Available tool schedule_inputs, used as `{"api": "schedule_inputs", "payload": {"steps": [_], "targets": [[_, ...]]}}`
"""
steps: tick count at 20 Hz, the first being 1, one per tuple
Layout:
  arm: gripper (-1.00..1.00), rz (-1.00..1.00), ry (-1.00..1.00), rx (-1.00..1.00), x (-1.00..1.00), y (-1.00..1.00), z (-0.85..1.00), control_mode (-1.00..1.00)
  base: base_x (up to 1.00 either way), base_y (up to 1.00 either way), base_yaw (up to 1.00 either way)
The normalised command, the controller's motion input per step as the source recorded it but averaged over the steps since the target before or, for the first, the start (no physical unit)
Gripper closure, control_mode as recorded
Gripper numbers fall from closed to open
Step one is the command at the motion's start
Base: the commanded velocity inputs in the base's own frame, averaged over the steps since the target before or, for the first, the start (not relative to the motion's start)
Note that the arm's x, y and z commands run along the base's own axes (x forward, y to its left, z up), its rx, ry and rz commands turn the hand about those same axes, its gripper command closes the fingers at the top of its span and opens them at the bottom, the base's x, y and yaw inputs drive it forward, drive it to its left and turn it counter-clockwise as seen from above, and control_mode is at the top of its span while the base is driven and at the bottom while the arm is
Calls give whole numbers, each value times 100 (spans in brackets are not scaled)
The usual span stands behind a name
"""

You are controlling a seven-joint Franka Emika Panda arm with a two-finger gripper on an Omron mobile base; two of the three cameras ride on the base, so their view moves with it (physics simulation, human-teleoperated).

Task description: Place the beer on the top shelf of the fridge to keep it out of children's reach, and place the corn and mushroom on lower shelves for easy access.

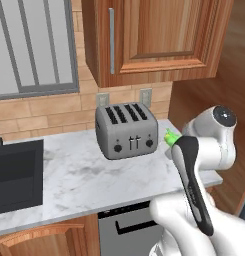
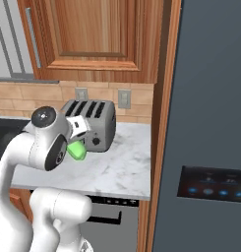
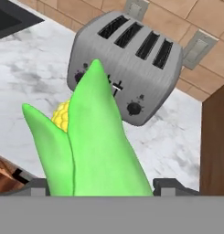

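Currently gripper (image 2: 78, 137) holds the corn (image 3: 93, 146) between wide jaws, lifted above the counter (image 1: 84, 175) just in front of the toaster (image 1: 126, 130). Fridge (image 2: 210, 123) door looks shut. Risks: corn tip clipping the toaster on the swing; husk slipping, since the hold sits near one end.

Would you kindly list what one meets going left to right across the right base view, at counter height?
Robot arm → corn → toaster → bare marble counter → fridge.
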Motion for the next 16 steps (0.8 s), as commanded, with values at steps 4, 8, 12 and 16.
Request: {"api": "schedule_inputs", "payload": {"steps": [4, 8, 12, 16], "targets": [[100, 3, 0, -5, -33, 13, 90, -100, 0, 0, 0], [100, 0, 0, -8, -27, 14, 69, -100, 0, 0, 0], [100, 0, 0, -8, -34, 7, 39, -100, 0, 0, 0], [100, 0, 0, -7, -53, 3, 20, -100, 0, 0, 0]]}}
